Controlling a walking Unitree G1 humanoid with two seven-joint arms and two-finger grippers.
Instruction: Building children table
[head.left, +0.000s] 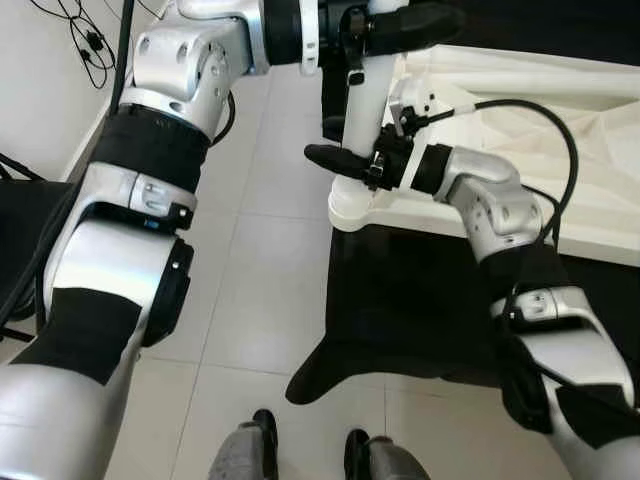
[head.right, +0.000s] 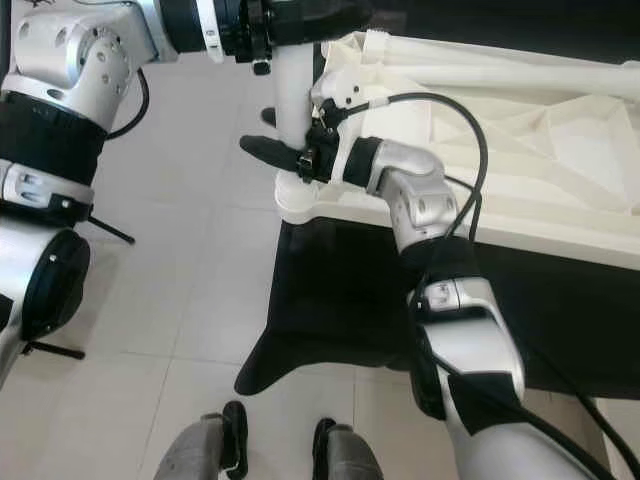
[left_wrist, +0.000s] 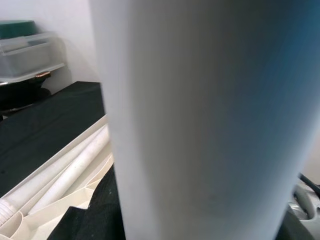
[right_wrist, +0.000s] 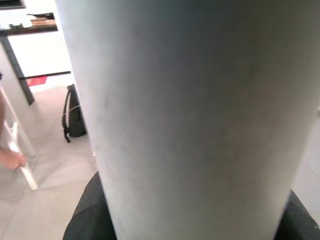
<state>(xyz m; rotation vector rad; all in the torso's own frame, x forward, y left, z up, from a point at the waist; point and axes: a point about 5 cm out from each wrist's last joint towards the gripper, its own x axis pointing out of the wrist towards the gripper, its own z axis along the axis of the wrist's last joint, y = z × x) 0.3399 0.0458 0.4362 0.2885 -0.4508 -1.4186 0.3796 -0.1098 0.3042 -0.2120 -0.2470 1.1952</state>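
Left tool clamped on upper part of white table leg, steadying it upright. Right tool clamped lower on same leg, likely seating it in corner socket of upturned tabletop on black sheet.

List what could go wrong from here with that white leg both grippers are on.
1. The white table leg stands upright in the corner socket of the upturned tabletop; with the left gripper high and the right gripper low, uneven pushing could cock it and jam it.
2. The tabletop lies on a black cloth and might slide.
3. The right arm's cable could snag.
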